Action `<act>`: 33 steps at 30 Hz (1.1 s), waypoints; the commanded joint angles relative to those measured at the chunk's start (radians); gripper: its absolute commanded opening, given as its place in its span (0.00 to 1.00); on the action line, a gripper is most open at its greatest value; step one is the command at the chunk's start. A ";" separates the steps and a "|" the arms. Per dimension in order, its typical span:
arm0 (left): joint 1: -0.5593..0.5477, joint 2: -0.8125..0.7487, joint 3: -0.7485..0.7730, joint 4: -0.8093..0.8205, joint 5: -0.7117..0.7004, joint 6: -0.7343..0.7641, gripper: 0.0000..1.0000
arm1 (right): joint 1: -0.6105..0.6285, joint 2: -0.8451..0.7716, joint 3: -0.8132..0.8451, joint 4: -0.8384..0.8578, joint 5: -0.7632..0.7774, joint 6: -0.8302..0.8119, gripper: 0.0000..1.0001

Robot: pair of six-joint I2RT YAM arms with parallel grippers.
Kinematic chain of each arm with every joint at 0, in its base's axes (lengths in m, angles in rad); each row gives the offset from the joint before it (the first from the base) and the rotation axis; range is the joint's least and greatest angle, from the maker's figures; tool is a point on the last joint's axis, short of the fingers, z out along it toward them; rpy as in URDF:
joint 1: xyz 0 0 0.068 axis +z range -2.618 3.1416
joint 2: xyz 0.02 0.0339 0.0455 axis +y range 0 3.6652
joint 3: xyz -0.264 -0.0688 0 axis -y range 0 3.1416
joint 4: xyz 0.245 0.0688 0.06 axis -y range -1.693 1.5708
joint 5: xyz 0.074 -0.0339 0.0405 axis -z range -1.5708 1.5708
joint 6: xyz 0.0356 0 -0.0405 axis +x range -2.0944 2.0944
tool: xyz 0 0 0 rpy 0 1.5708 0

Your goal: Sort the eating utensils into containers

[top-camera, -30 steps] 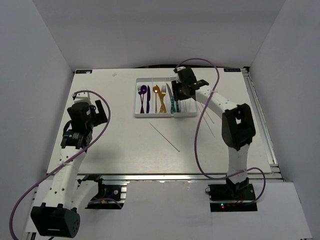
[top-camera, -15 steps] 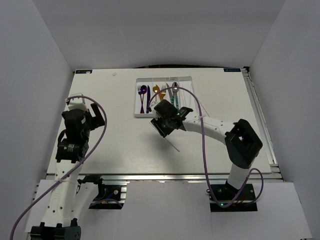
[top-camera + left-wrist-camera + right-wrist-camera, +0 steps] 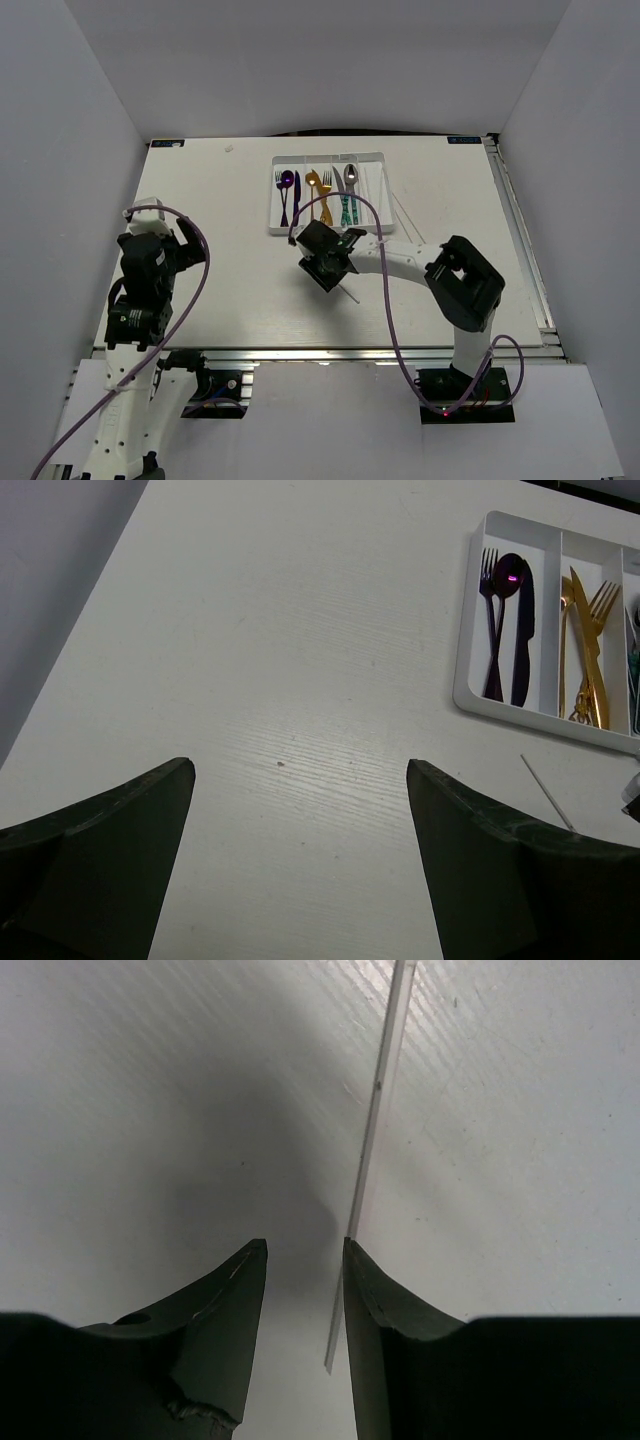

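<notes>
So, right end effector (image 3: 305, 1248) sits low over the surface (image 3: 150, 1110), fingers partly apart, clamped on nothing. A white chopstick (image 3: 377, 1120) lies flat, its near end in the gap, close to the finger on the right of the wrist view. Left end effector (image 3: 300, 770) is wide apart and holds nothing. Tray (image 3: 272, 200) at the far side holds purple, gold and teal utensils (image 3: 314, 195) in separate compartments.

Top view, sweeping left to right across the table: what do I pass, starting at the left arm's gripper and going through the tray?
left gripper → purple utensils → gold utensils → silver utensils with teal handles
</notes>
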 commanded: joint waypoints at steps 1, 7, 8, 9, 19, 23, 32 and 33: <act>0.005 -0.012 -0.005 -0.012 0.020 0.000 0.98 | -0.016 0.010 0.055 0.000 0.036 -0.007 0.43; 0.005 -0.007 -0.006 -0.009 0.035 0.009 0.98 | -0.071 0.025 0.029 -0.006 -0.001 -0.024 0.43; 0.005 -0.004 -0.005 -0.008 0.037 0.010 0.98 | -0.077 0.030 0.024 -0.006 -0.031 -0.024 0.42; 0.005 -0.003 -0.002 -0.007 0.038 0.012 0.98 | -0.082 0.034 0.020 -0.008 -0.045 -0.024 0.42; 0.005 0.008 0.005 0.002 0.007 0.030 0.98 | -0.085 0.174 0.038 -0.130 -0.148 -0.138 0.15; 0.005 0.000 0.006 0.002 -0.008 0.053 0.98 | -0.082 0.174 -0.014 -0.181 -0.147 -0.164 0.00; 0.005 0.019 0.009 0.013 -0.002 0.049 0.98 | -0.082 -0.015 0.050 -0.224 -0.090 -0.148 0.00; 0.005 0.022 0.009 0.024 -0.002 0.053 0.98 | -0.084 -0.056 0.079 -0.220 -0.084 -0.139 0.00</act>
